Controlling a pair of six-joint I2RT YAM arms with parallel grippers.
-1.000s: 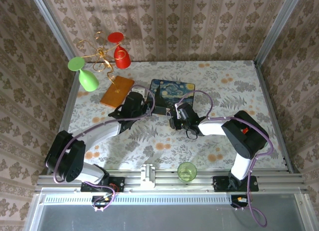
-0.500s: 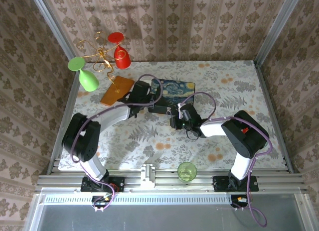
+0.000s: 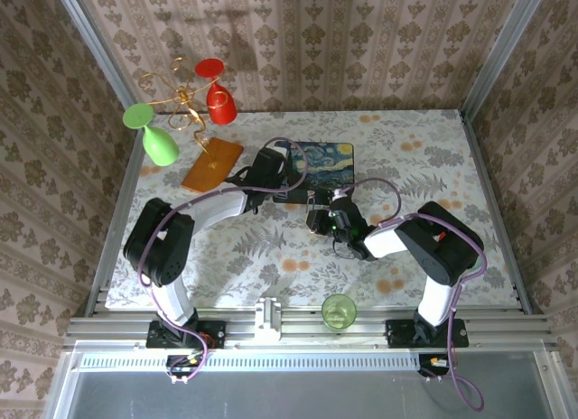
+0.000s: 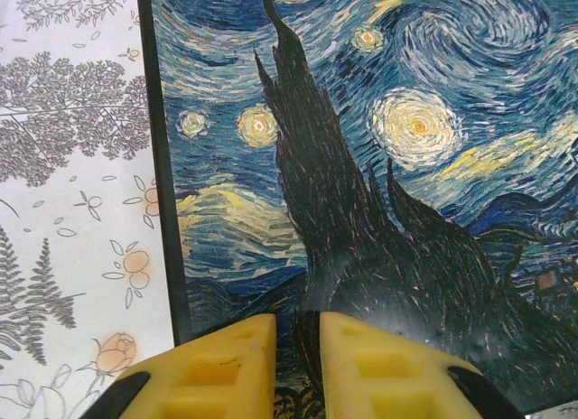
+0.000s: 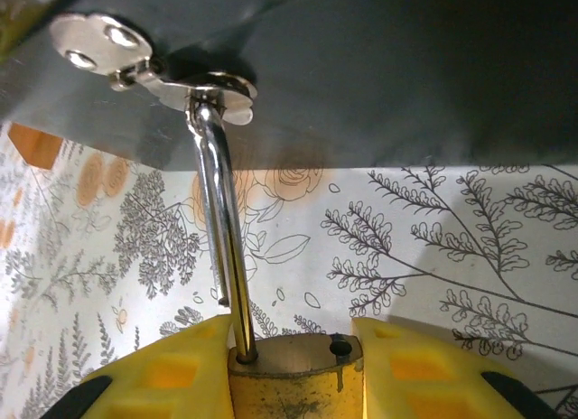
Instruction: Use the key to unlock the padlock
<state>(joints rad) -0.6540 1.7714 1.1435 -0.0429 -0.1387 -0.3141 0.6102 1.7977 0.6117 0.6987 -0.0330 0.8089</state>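
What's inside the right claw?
The padlock, its brass top pinched between the right claw's yellow fingers. Its shackle runs up to the clasp on the box. The lock's lower body and keyhole are covered.

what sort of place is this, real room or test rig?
Most likely a staged robot test cell, not a real room: an aluminium mounting rail along the near edge, and wallpapered panels boxing in a floral-cloth tabletop.

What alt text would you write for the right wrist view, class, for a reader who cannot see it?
The right gripper clamps the brass padlock between yellow fingers; its silvery shackle runs up to a metal clasp on the dark box, above floral cloth.
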